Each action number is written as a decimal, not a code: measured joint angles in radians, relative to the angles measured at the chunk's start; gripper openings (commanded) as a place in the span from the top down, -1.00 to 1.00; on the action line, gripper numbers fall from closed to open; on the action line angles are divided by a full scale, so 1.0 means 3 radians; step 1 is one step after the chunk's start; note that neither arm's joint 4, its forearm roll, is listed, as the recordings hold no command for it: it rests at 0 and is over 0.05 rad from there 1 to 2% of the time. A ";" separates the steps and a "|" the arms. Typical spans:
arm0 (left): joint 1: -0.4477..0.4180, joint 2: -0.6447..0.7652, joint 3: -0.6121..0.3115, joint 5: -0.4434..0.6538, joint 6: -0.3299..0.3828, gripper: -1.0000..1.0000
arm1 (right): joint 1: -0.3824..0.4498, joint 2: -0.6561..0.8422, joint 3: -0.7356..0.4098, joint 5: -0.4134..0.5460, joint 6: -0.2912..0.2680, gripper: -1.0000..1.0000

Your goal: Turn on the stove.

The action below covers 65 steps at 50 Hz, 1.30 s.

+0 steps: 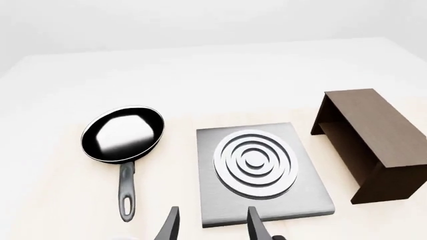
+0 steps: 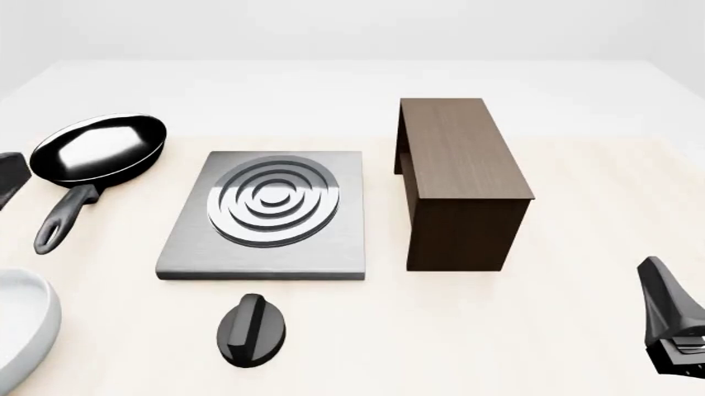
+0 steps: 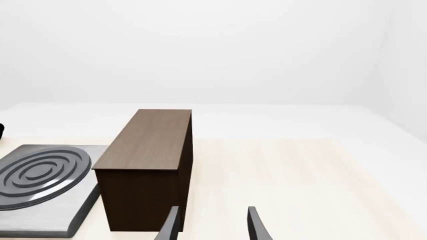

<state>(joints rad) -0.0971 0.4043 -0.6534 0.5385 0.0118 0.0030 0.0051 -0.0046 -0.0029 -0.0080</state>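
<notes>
The stove [image 2: 264, 216] is a flat grey metal slab with concentric silver rings at the table's left middle. Its small black ridged knob [image 2: 251, 330] lies on the table just in front of it. My left gripper [image 1: 212, 227] is open and empty, off to the left of the stove; the knob's edge just shows at the bottom of that view. Only a dark tip of it [image 2: 7, 177] shows at the front view's left edge. My right gripper [image 3: 212, 227] is open and empty, at the front right [image 2: 672, 322], far from the stove [image 3: 40, 175].
A black frying pan [image 2: 99, 148] lies left of the stove, handle toward me. A dark brown wooden stand [image 2: 457, 177] stands right of the stove. A white dish rim [image 2: 22, 326] shows at the front left corner.
</notes>
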 measured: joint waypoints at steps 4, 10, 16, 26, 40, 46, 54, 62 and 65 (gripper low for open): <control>-0.0020 0.0063 -0.0011 0.0044 0.0022 -1.00 | 0.0000 0.0000 0.0000 0.0000 0.0000 -1.00; -0.0036 0.0130 0.0068 0.0041 0.0033 -1.00 | 0.0000 0.0000 0.0000 0.0000 0.0000 -1.00; -0.0093 0.0231 0.0222 -0.0033 0.0021 -1.00 | 0.0001 0.0000 0.0000 0.0000 -0.0001 -1.00; -0.0184 0.0394 0.0509 -0.0219 -0.0046 -1.00 | 0.0001 0.0000 0.0000 0.0000 -0.0001 -1.00; -0.0254 0.0662 0.0836 -0.0538 -0.0161 -1.00 | 0.0001 0.0000 0.0000 0.0000 -0.0001 -1.00; -0.0278 0.0784 0.0947 -0.0678 -0.0219 -1.00 | 0.0001 0.0000 0.0000 0.0000 -0.0001 -1.00; -0.0339 0.0998 0.1093 -0.0898 -0.0279 -1.00 | 0.0001 0.0000 0.0000 0.0000 -0.0001 -1.00; -0.0385 0.1263 0.1270 -0.1183 -0.0280 -1.00 | 0.0001 0.0000 0.0000 0.0000 -0.0001 -1.00; -0.0408 0.1333 0.1313 -0.1255 -0.0301 -1.00 | 0.0001 0.0000 0.0000 0.0000 -0.0001 -1.00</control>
<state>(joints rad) -0.2195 0.8042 -0.2593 0.1621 -0.0784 0.0032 0.0051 -0.0046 -0.0030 -0.0082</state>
